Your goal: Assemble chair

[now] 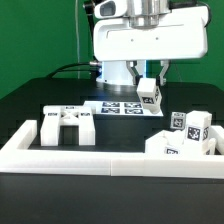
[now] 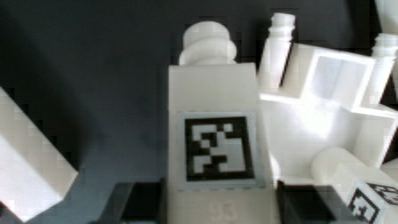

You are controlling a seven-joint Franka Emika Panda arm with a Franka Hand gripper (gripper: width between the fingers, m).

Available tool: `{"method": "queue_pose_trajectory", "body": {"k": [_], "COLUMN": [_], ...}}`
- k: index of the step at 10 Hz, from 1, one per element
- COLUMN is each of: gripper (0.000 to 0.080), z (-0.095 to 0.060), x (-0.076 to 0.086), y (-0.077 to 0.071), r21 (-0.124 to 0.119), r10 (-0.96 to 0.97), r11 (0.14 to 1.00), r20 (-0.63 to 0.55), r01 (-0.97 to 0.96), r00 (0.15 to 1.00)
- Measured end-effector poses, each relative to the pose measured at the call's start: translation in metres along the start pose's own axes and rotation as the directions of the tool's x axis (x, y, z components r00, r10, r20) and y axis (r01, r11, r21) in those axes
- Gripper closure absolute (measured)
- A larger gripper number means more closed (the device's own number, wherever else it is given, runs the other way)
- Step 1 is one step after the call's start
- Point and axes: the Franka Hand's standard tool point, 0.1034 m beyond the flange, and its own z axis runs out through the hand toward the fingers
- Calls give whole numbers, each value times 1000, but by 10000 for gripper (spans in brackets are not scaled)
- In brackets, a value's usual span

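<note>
Nearest, a long low white wall (image 1: 110, 160) borders the black table (image 1: 25, 100). Just behind it, at the exterior view's left, sits a matte-white bracket piece (image 1: 68, 125) with two blocky uprights. At the exterior view's right, a heap of white chair pieces (image 1: 183, 137) shows square black-and-white tags on several faces. Farther back lies the flat marker board (image 1: 115, 106). Over its right end, the gripper (image 1: 151, 86) is clamped narrowly on a white post (image 1: 150, 97). The wrist view shows this post as a squared bar with one tag and a rounded knob at its end. The arm (image 1: 135, 40) rises behind.
</note>
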Motion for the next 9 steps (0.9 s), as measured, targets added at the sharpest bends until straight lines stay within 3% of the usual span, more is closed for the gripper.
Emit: {"method": "queue_pose_trajectory", "body": {"k": [3, 7, 9], "gripper": [509, 509, 509], "z": [-1, 1, -1], "x": [4, 2, 16], "y": [-13, -10, -13], "r21": [2, -3, -14], "r10": [-39, -43, -105], "r11": [999, 999, 994], "r20": [-179, -160, -179], "r01": [40, 43, 104], "r00": [983, 986, 978]}}
